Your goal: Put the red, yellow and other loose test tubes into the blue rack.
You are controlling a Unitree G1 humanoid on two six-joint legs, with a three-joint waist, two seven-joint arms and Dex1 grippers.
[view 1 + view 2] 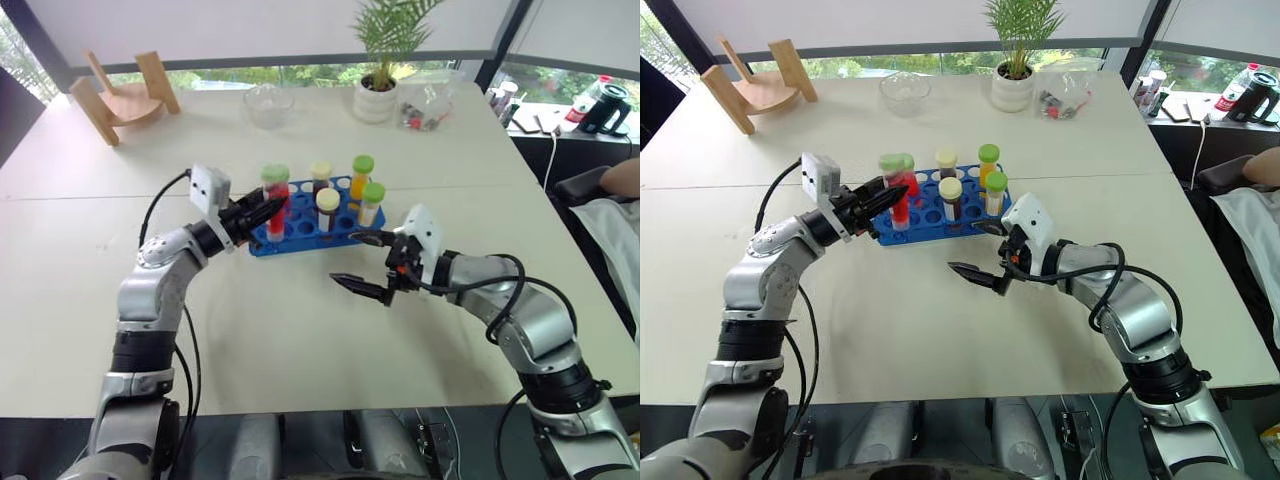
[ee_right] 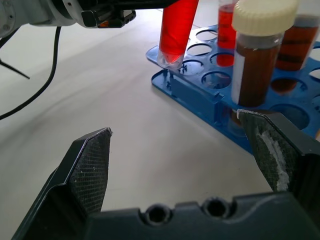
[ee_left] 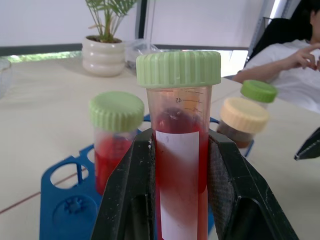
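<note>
**Red tube poised over the rack's near corner**

My left pincer [image 1: 262, 212] is clamped on a clear plastic test tube of red liquid with a pale green ribbed cap [image 3: 178, 130], one finger on each side of its white label. The tube hangs upright, its rounded tip just above the near left corner of the bright blue plastic rack with its grid of round holes [image 2: 200, 82]; from my right wrist I judge the tip to be over the rack's edge, not yet inside a hole.

Just beyond the held tube another green-capped red tube [image 3: 116, 137] stands in the rack, and further along stand a cream-capped brown tube [image 2: 256, 55] and more capped tubes.

My right pincer [image 1: 372, 262] hovers with its fingers wide apart and nothing between them, near the rack's front edge, above the pale table [image 1: 300, 340].

The step in hand is seating this red tube. Next I need to centre its tip over an empty hole beside the seated red one, lower it straight, then let go.
</note>
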